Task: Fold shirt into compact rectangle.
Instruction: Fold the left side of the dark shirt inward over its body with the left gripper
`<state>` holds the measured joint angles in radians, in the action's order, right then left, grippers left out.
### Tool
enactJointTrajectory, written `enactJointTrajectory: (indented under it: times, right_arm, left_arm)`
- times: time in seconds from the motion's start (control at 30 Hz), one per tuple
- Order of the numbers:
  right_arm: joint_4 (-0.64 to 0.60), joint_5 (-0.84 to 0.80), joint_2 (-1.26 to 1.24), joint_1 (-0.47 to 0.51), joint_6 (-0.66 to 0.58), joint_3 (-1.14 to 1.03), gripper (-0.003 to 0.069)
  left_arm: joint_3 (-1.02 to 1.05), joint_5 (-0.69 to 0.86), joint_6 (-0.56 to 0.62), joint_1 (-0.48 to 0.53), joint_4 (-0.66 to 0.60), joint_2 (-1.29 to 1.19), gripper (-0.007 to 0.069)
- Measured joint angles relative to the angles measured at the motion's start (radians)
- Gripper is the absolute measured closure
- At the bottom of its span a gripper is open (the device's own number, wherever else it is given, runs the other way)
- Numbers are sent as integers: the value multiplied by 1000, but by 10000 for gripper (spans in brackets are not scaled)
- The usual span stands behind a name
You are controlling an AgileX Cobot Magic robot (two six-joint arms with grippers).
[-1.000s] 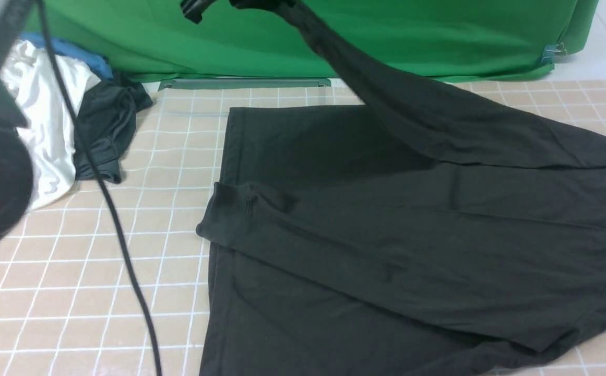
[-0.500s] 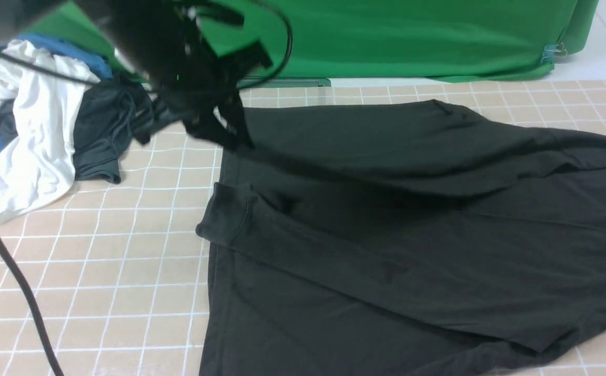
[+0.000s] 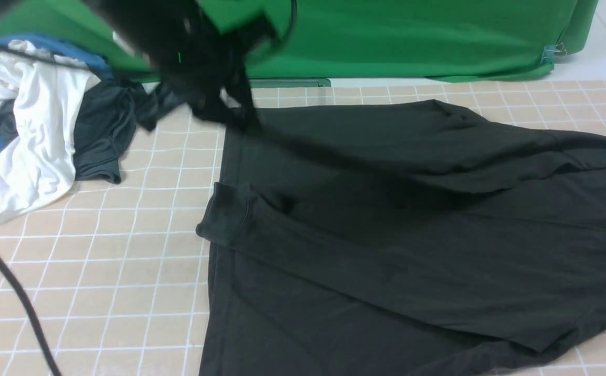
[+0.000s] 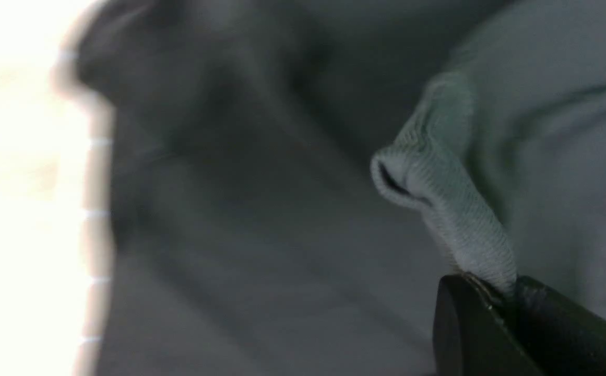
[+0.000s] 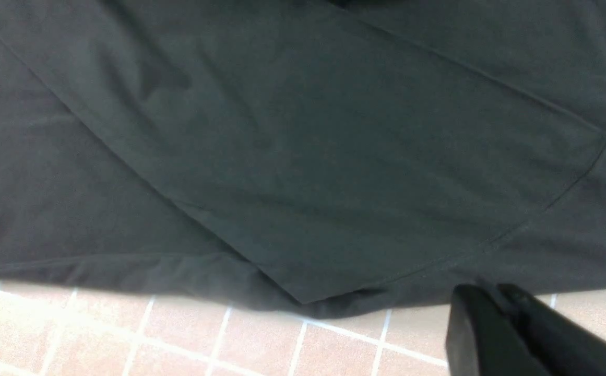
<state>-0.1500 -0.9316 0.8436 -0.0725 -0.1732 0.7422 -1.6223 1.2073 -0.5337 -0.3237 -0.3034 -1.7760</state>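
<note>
A knit edge of the black shirt (image 3: pixel 386 224) is pinched in the closed left gripper (image 4: pixel 496 290) at the garment's far left corner, probably so that this layer can be laid flat. The right gripper (image 5: pixel 490 300) is shut on nothing, just beside the near right hem. The shirt is spread, partly folded and creased, over the tiled surface (image 3: pixel 99 271).

Fingers (image 4: pixel 470 334) of the left gripper (image 4: pixel 498 292) pinch a ribbed fold (image 4: pixel 438 193) of the shirt (image 4: pixel 261 219).

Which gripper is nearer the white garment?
Left. The left gripper, shut on the shirt at its far left corner, is beside the white garment; the right gripper, shut and empty, is by the shirt's near right edge.
</note>
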Motion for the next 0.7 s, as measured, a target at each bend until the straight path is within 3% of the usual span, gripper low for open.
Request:
enactJointTrajectory:
  times: [0.23,0.47,0.67,0.7]
  right_arm:
    - [0,0,0,0,2,0,627]
    - [0,1,0,0,4,0,627]
    - [0,18,0,0,7,0,627]
    - [0,19,0,0,8,0,627]
  left_arm:
    - [226,-106,-17,-31,84,-40,591]
    - [259,-162,-20,-31,83,-92,584]
    - [259,-175,-15,-31,74,-118,516]
    - [259,-164,-7,-31,70,-120,470]
